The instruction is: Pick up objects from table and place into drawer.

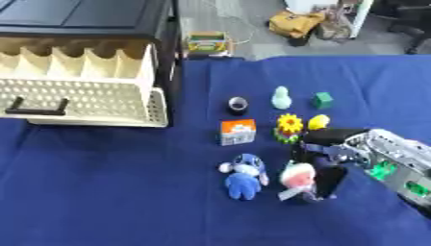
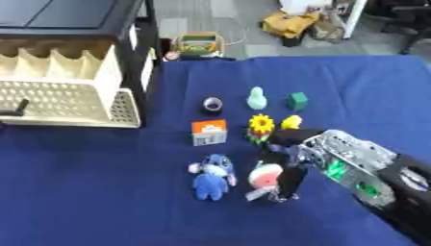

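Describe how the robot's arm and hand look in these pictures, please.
Only the right arm shows. Its forearm is a silver metal frame with cut-out openings, with green parts visible inside. The right hand is black, with dark fingers. Farther back the arm turns black.

Open cloth (image 1: 101, 192) left; toys (image 1: 244, 175) crowd right.

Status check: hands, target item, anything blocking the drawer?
Right hand curled round pink-and-white toy, still on table. Left hand not in view. Drawer open; blue plush close beside the toy.
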`<control>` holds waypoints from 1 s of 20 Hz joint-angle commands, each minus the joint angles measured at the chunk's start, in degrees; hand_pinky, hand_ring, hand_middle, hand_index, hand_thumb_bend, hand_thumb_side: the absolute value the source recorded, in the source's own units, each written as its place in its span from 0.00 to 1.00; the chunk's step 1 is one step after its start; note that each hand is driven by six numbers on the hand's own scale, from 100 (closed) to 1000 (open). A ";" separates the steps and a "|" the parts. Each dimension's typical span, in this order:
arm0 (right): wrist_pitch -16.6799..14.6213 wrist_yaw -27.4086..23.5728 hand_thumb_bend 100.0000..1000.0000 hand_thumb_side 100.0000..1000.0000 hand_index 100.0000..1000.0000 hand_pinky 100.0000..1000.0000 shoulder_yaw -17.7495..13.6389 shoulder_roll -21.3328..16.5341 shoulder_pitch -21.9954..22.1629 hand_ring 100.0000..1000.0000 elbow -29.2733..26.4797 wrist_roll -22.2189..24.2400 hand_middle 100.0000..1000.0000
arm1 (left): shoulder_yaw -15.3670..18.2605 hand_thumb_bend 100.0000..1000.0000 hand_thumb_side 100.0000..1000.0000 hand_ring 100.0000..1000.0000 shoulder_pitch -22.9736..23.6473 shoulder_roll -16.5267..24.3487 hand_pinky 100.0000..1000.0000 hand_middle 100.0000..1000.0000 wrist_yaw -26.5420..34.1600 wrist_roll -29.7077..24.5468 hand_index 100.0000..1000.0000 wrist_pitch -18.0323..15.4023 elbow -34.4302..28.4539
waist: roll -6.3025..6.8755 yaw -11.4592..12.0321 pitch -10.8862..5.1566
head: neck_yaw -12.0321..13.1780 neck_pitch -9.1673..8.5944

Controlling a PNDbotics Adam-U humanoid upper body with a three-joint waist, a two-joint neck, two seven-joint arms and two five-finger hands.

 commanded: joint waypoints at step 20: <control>2.77 -1.53 0.00 0.19 0.60 0.31 -1.90 -2.34 -0.56 0.62 -2.65 -5.10 0.53 | 0.62 0.35 0.83 0.00 -0.27 1.30 0.00 0.00 -0.51 -0.52 0.70 0.04 -0.67 | -0.05 -0.19 -1.03 | 0.16 -0.65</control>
